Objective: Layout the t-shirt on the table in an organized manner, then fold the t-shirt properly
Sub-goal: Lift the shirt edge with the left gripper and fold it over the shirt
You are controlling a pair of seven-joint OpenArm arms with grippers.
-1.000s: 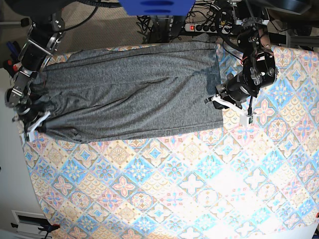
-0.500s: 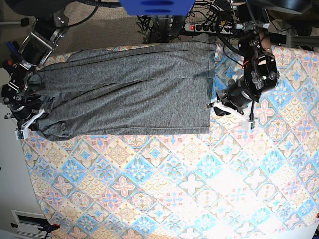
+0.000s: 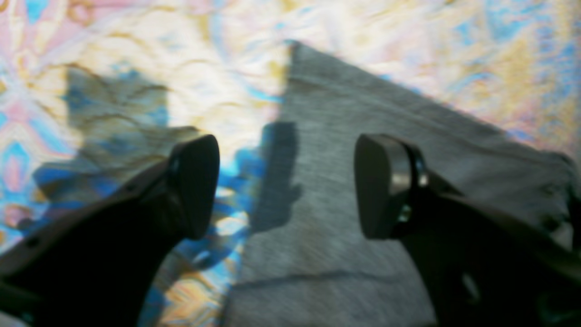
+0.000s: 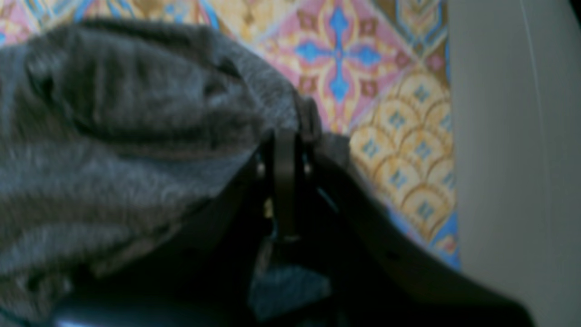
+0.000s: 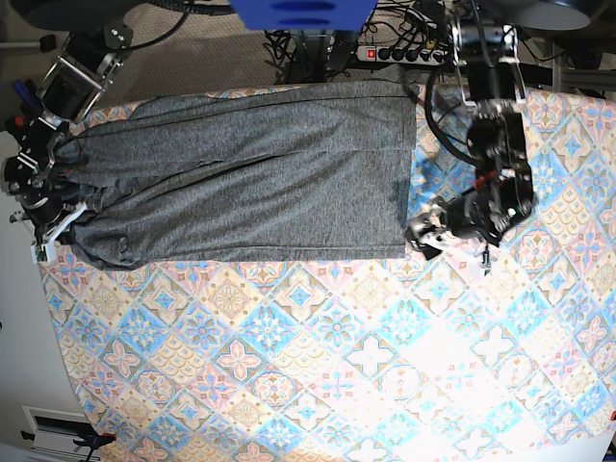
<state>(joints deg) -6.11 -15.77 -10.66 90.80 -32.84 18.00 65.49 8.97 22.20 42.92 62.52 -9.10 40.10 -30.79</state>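
Note:
The dark grey t-shirt (image 5: 250, 173) lies spread as a long band across the far part of the table (image 5: 337, 366). My right gripper (image 5: 50, 229) is at the shirt's left end, by the table's left edge. In the right wrist view it is shut (image 4: 286, 136) on a bunched fold of the t-shirt (image 4: 113, 113). My left gripper (image 5: 423, 241) hovers at the shirt's near right corner. In the left wrist view it is open (image 3: 288, 186), with one finger (image 3: 195, 186) over the cloth and the other over the t-shirt (image 3: 363, 118), holding nothing.
A power strip (image 5: 390, 53) and cables lie behind the table's far edge, with a blue object (image 5: 298, 12) above them. The table's left edge drops off to a white surface (image 4: 513, 136) right beside my right gripper. Patterned cloth (image 3: 136, 68) shows past the shirt's corner.
My left gripper has moved toward the near side along the shirt's right edge to its near corner. The shirt shifted left and its right edge straightened. My right gripper stays clamped at the left end.

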